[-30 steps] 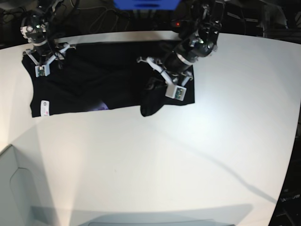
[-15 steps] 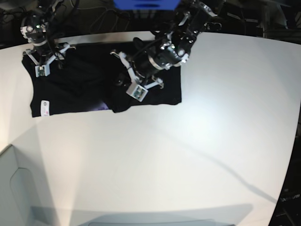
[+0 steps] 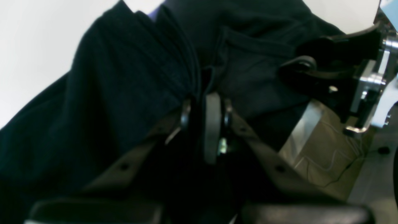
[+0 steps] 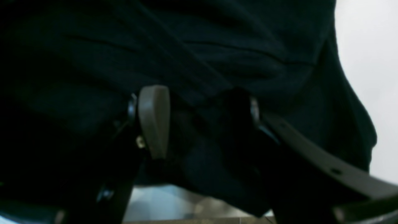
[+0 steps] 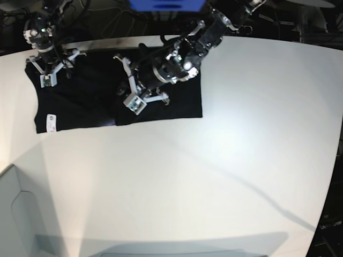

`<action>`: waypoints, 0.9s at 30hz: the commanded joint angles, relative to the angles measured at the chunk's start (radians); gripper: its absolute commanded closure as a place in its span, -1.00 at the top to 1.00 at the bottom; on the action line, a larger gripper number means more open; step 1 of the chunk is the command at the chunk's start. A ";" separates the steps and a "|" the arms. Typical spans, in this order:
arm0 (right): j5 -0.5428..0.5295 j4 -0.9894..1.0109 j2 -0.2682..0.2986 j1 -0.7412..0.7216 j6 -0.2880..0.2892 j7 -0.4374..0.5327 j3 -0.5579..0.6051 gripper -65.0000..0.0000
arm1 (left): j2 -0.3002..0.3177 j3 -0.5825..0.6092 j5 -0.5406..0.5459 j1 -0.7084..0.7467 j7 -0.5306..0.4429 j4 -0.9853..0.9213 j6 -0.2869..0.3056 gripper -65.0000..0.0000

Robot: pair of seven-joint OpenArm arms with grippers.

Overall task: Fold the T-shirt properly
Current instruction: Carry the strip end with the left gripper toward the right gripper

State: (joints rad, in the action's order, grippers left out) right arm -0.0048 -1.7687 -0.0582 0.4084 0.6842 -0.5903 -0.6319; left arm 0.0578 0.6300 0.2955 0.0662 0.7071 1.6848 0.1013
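Note:
The black T-shirt point(image 5: 80, 101) lies at the table's far left, with its white tag point(image 5: 51, 122) near the front left corner. My left gripper point(image 5: 126, 88) reaches over the shirt's middle. In the left wrist view the left gripper point(image 3: 203, 96) is shut on a bunched fold of the T-shirt point(image 3: 124, 81). My right gripper point(image 5: 52, 67) hovers over the shirt's far left corner. In the right wrist view the right gripper point(image 4: 196, 105) stands open, jaws wide apart, with the black T-shirt point(image 4: 217, 46) filling the space around them.
The white table point(image 5: 214, 160) stretches to the front and right of the shirt. A grey bin point(image 5: 16, 214) sits at the front left corner. Cables and a blue object point(image 5: 166, 4) lie beyond the far edge.
My left gripper has carried the shirt's right side leftward over the body, so the shirt's right edge now sits further left. The right arm has stayed put.

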 commanded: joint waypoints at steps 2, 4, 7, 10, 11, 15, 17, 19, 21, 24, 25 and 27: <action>0.012 -0.007 0.002 0.007 0.014 -0.020 -0.001 0.00 | -0.014 0.000 0.009 -0.010 -0.013 0.015 0.007 -1.00; 0.012 -0.007 0.002 0.007 0.014 -0.020 -0.001 0.00 | -0.022 -0.002 0.009 -0.010 -0.011 0.011 0.007 -0.95; 0.012 -0.007 0.002 0.007 0.014 -0.020 -0.001 0.00 | -0.019 -0.002 0.009 -0.010 -0.011 0.022 0.007 -0.69; 0.012 -0.007 0.002 0.007 0.014 -0.020 -0.001 0.00 | -0.016 -0.005 0.009 -0.007 -0.020 0.061 0.007 -0.40; 0.012 -0.007 0.002 0.007 0.014 -0.020 -0.001 0.00 | -0.014 -0.008 0.009 -0.007 -0.020 0.085 0.007 -0.35; 0.012 -0.007 0.002 0.007 0.014 -0.020 -0.001 0.00 | -0.003 -0.052 0.014 0.008 -0.020 0.173 0.007 -0.34; 0.012 -0.007 0.002 0.007 0.014 -0.020 -0.001 0.00 | 0.001 -0.095 0.017 0.037 -0.020 0.222 0.007 -0.34; 0.012 -0.007 0.002 0.007 0.014 -0.020 -0.001 0.00 | 0.024 -0.141 0.017 0.062 -0.020 0.262 0.007 -0.34; 0.012 -0.007 0.002 0.007 0.014 -0.020 -0.001 0.00 | 0.057 -0.187 0.014 0.090 -0.020 0.281 0.007 -0.34; 0.010 -0.007 0.002 -0.006 0.014 -0.020 -0.001 0.00 | 0.086 -0.256 0.015 0.113 -0.016 0.280 0.007 -0.34; 0.010 -0.007 0.001 -0.010 0.014 -0.020 -0.001 0.00 | 0.087 -0.267 0.015 0.117 -0.010 0.275 0.007 -0.34; 0.010 -0.007 -0.001 -0.012 0.014 -0.020 -0.001 0.00 | 0.112 -0.266 0.017 0.125 -0.010 0.254 0.007 -0.34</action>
State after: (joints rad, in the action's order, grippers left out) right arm 0.0010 -1.7687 -0.0605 0.3935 0.6846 -0.6029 -0.6319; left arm 0.1711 0.3614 0.3004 0.1886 0.7109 1.9240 0.1024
